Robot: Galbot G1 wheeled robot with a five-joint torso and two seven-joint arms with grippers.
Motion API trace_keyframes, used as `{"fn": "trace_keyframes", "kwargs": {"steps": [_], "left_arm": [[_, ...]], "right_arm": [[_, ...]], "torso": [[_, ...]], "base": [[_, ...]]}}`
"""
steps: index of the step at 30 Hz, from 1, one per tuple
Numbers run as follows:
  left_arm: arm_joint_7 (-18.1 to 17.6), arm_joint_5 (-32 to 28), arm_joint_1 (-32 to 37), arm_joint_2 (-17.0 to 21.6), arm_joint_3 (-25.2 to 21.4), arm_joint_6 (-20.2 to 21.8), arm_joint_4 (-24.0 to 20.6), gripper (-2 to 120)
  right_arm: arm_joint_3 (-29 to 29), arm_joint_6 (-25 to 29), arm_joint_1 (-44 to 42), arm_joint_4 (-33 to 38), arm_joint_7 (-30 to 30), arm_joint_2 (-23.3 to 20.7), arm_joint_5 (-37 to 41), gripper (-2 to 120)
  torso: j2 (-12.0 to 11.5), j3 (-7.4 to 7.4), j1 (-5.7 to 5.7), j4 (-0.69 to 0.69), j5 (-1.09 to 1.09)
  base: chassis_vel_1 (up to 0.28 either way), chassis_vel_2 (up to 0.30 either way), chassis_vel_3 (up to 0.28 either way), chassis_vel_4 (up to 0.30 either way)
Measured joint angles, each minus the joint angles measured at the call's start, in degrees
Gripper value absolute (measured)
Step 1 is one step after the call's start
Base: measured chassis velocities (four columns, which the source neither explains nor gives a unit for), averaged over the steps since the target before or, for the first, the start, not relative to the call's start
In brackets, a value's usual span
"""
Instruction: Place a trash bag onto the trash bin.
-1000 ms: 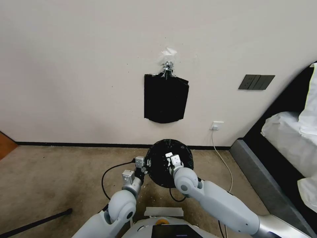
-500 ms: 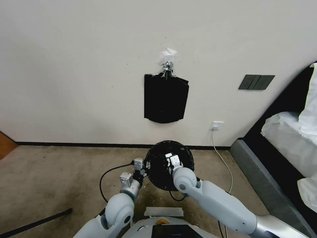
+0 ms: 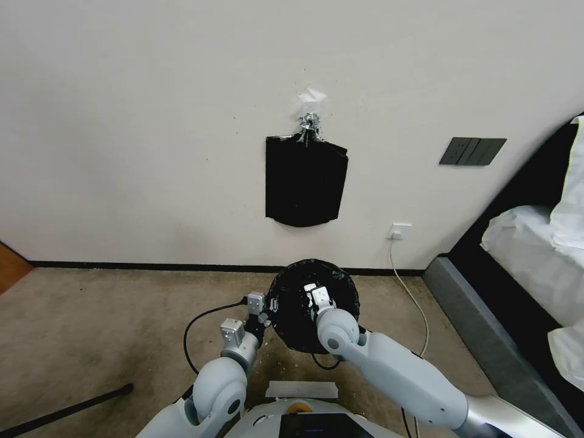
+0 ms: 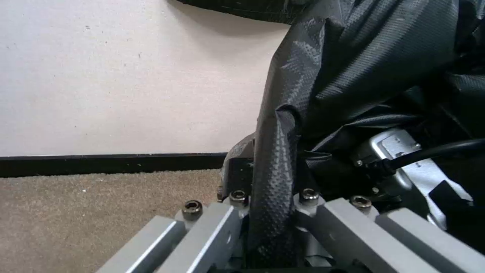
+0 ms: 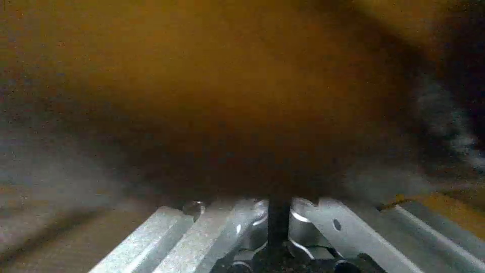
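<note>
One trash bag (image 3: 313, 304) is draped over the trash bin (image 3: 292, 344) by the wall, hiding most of it. A bag fold is pinched by the left gripper (image 4: 270, 212). The right gripper (image 5: 278, 227), inside the bag, is shut, but its view is too blurred to show whether it holds film.

A plain off-white wall (image 3: 152, 121) meets tan carpet (image 3: 109, 322) at a dark baseboard (image 3: 152, 266). On the wall, right of a clipped black bundle (image 3: 305, 181), sit a dark switch plate (image 3: 472, 151) and a white outlet (image 3: 399, 231). A bed (image 3: 535, 255) with white bedding stands further right.
</note>
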Motion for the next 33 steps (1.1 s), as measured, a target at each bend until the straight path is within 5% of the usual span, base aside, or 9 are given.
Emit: {"fn": "trace_keyframes", "kwargs": {"steps": [24,33], "left_arm": [[-0.27,-2.92,0.13,-0.06,0.01,0.64,-0.86,0],[-2.21,-8.6,0.47,-0.5,-0.55,1.87,-2.13,0]], "right_arm": [[-0.1,0.02,0.08,-2.76,-1.11,1.11,-1.06,0],[0.1,0.03,-0.28,-3.11,-1.19,0.91,-1.14,0]], "torso": [[0.0,0.0,0.0,0.0,0.0],[0.0,0.0,0.0,0.0,0.0]], "base": [[0.0,0.0,0.0,0.0],[0.0,0.0,0.0,0.0]]}}
